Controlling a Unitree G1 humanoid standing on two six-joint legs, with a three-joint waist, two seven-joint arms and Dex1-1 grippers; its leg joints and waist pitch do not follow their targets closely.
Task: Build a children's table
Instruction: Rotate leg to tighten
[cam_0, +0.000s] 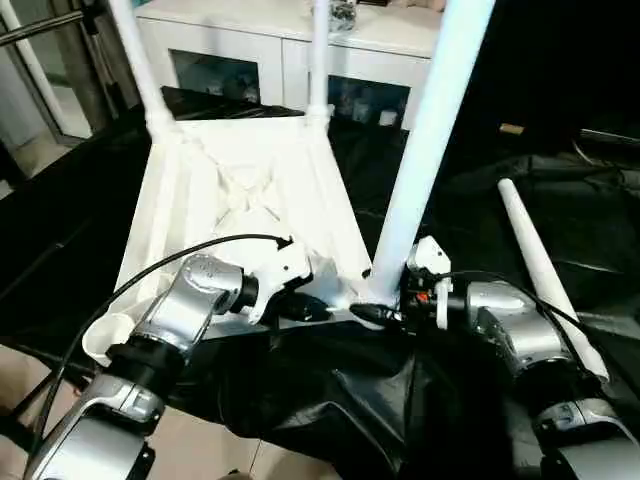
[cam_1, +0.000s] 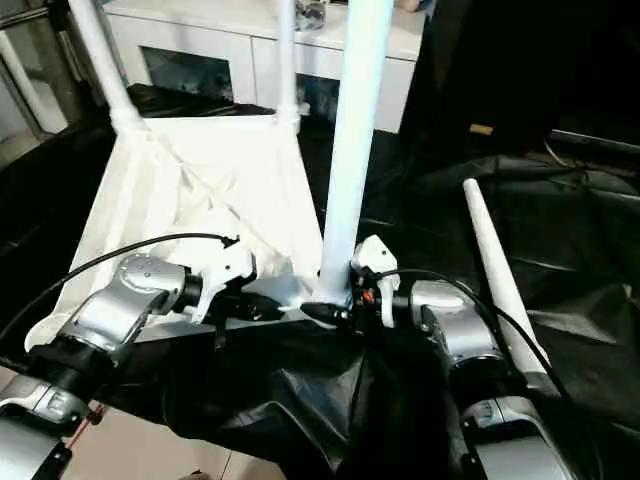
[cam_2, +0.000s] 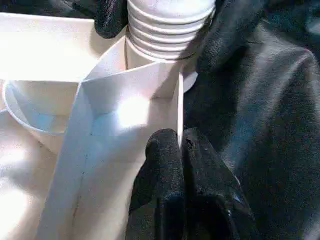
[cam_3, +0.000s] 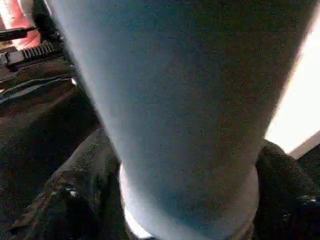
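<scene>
The white table top (cam_0: 190, 200) lies upside down on black sheeting, its ribbed underside facing up. Two white legs (cam_0: 140, 60) (cam_0: 320, 60) stand in its far corner sockets. A third leg (cam_0: 425, 150) stands upright at the near right corner, and its threaded end (cam_2: 170, 25) sits at the socket. My right gripper (cam_0: 378, 312) is closed around this leg's base, one black finger (cam_3: 75, 200) on each side. My left gripper (cam_0: 318, 308) is shut on the top's thin near rim (cam_2: 177, 125), just beside that corner. A fourth leg (cam_0: 545, 270) lies loose on the sheeting at the right.
A white glass-door cabinet (cam_0: 280, 50) stands behind the table top. Crumpled black sheeting (cam_0: 330, 390) covers the work surface and hangs over its near edge. The near left corner socket (cam_0: 105, 340) is open. A black cable (cam_0: 150, 270) loops over my left forearm.
</scene>
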